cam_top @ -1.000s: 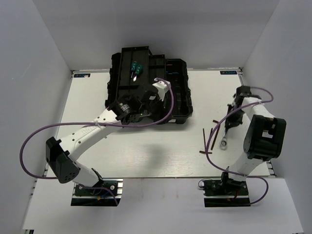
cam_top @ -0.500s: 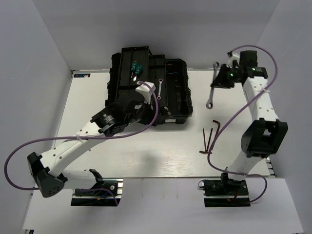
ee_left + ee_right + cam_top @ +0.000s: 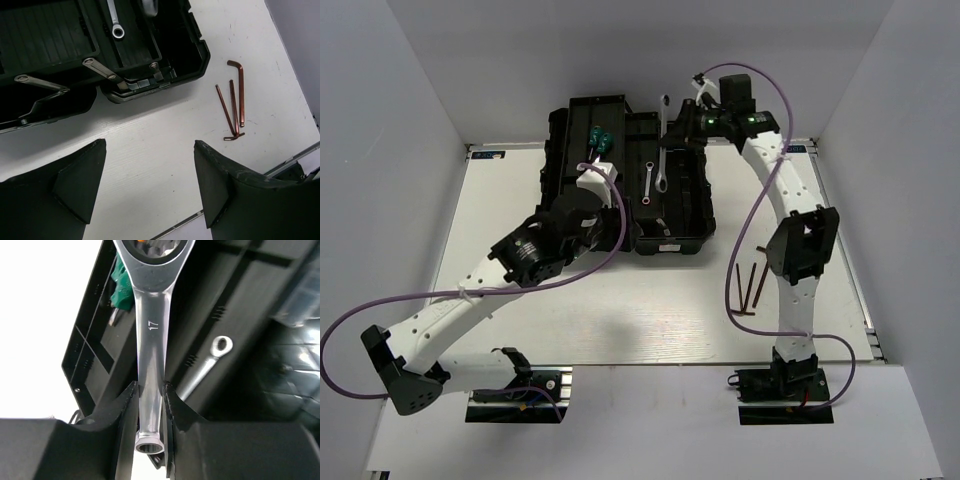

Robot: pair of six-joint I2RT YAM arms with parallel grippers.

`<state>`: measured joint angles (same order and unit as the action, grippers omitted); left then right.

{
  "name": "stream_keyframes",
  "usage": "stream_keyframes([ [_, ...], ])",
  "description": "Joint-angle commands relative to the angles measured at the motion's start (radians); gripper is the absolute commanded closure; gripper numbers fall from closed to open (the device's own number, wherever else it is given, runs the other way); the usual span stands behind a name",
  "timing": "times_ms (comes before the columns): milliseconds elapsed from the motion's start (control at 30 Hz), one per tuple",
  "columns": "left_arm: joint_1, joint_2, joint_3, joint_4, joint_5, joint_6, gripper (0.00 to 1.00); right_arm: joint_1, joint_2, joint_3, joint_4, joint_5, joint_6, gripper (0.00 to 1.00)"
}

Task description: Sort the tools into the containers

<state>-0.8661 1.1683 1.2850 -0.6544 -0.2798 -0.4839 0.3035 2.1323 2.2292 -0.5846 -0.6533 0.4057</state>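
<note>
Right gripper (image 3: 150, 395) is clamped on the larger silver metal wrench (image 3: 152, 325), held above the open black plastic toolbox (image 3: 700, 205), where the small silver wrench (image 3: 648, 182) and two green-handled screwdrivers (image 3: 599, 140) lie. Left gripper (image 3: 150, 145) is spread wide over the white counter (image 3: 150, 125), near three reddish-brown L-shaped hex keys (image 3: 233, 107).

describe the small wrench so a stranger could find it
Find the black toolbox at the far end of the table. Inside its right half lies a slim silver wrench. It is shorter than the big wrench held in the right gripper.
</note>
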Motion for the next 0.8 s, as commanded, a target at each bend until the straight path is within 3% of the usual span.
stream_keyframes([
  [0, -0.004, -0.048, -0.009, -0.01, -0.029, -0.032, 0.19, 0.039, 0.001, 0.034, 0.121, -0.046, 0.078, 1.0],
  [533, -0.004, -0.024, -0.018, -0.024, 0.002, -0.03, 0.19, 0.101, -0.002, -0.135, 0.014, 0.076, -0.059, 1.0],
  [567, -0.004, -0.015, -0.018, -0.024, 0.011, -0.03, 0.19, 0.102, -0.005, -0.138, 0.012, 0.08, -0.074, 0.95],
  [600, -0.004, -0.006, -0.018, -0.024, 0.011, -0.03, 0.19, 0.1, -0.002, -0.144, -0.006, 0.08, -0.082, 0.78],
  [700, -0.004, 0.004, 0.0, -0.014, 0.021, -0.018, 0.19, 0.1, -0.021, -0.151, -0.012, 0.07, -0.105, 0.57],
  [767, -0.004, 0.034, 0.026, -0.014, 0.03, 0.008, 0.19, 0.101, -0.038, -0.14, -0.027, 0.064, -0.123, 0.55],
])
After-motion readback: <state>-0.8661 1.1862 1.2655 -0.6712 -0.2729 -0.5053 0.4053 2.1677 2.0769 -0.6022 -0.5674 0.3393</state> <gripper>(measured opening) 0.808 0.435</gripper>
